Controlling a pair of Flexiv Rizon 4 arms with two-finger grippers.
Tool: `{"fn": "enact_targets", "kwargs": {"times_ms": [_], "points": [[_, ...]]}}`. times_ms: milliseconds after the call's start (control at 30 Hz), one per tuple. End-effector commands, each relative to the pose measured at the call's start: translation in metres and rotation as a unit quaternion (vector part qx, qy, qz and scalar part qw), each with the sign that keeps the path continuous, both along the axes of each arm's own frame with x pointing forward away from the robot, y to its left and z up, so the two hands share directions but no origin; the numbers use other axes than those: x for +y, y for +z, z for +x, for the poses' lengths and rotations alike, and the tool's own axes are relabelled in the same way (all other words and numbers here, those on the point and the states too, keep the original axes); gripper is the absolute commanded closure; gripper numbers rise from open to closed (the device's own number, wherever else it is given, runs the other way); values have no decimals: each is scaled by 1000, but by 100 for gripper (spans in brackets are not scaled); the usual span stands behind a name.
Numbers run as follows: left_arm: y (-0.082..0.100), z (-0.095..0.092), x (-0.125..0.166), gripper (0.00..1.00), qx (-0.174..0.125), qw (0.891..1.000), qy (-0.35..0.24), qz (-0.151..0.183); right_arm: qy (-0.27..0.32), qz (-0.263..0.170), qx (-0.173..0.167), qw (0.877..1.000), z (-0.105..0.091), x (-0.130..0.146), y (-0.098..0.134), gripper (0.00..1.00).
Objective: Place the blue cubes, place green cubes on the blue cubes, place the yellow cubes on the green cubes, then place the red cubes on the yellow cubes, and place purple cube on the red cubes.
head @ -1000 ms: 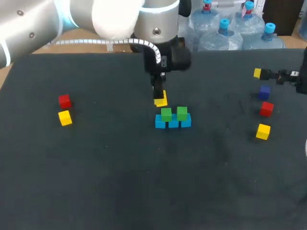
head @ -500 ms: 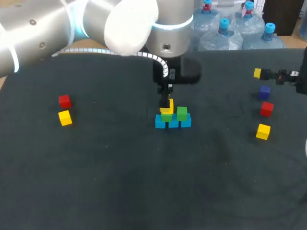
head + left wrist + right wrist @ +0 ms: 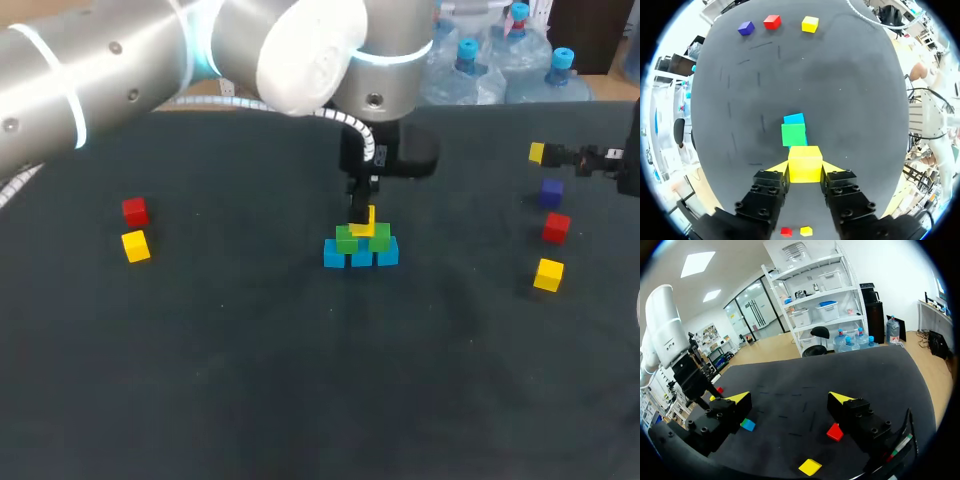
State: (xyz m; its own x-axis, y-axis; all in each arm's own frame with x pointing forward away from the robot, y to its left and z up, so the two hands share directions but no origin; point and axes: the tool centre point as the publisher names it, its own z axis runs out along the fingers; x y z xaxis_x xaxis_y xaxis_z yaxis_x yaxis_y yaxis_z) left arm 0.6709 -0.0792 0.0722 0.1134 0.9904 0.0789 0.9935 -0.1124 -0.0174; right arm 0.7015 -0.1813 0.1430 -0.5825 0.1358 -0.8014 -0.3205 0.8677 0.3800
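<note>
The left gripper (image 3: 805, 169) is clenched on a yellow cube (image 3: 805, 163). Its two yellow-tipped fingers (image 3: 778, 168) press the cube's opposite flat faces, with the black finger blocks standing parallel behind them. The cube is a small, smooth block with crisp edges and a matte face. It hangs over the stack near the middle of the table (image 3: 250, 380), a little toward the far edge. In the head view it sits level with the tops of the green cubes (image 3: 347, 239), over the seam between them. Whether it touches them cannot be told.

The stack's base is a row of what look like three blue cubes (image 3: 335, 255), small gaps between them, with the two green ones on top. In the left wrist view one green block, with a blue one past it, shows just ahead of the held cube.

Near the table's left edge lies a left red cube (image 3: 134, 210) with a left yellow cube (image 3: 135, 245) just beside it, the red one nearer the far edge. Near the right edge three more blocks lie in a loose line, each apart from the next. From the far edge they are a purple cube (image 3: 551, 192), a right red cube (image 3: 556, 227) and a right yellow cube (image 3: 547, 274).

The right gripper (image 3: 790, 398) is at the right edge toward the far corner. Its fingers are spread wide and grip nothing.

The table is covered in a dark charcoal, matte, cloth-like surface with faint creases and a few short darker dashes.
</note>
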Motion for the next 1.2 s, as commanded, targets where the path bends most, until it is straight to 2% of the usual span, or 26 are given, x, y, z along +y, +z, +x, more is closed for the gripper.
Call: {"fn": "enact_targets", "kwargs": {"times_ms": [33,500,900,1200], "points": [[-2,12,-4,100,14,1000,9,12,1,1,1,1000,0,-1,1,0],[3,30,2,100,16,999,39,4,1,1,1,1000,0,-1,1,0],[1,11,8,100,42,998,53,5,1,1,1,1000,0,-1,1,0],[-3,7,5,100,47,997,59,0,1,1,1,1000,0,-1,1,0]]}}
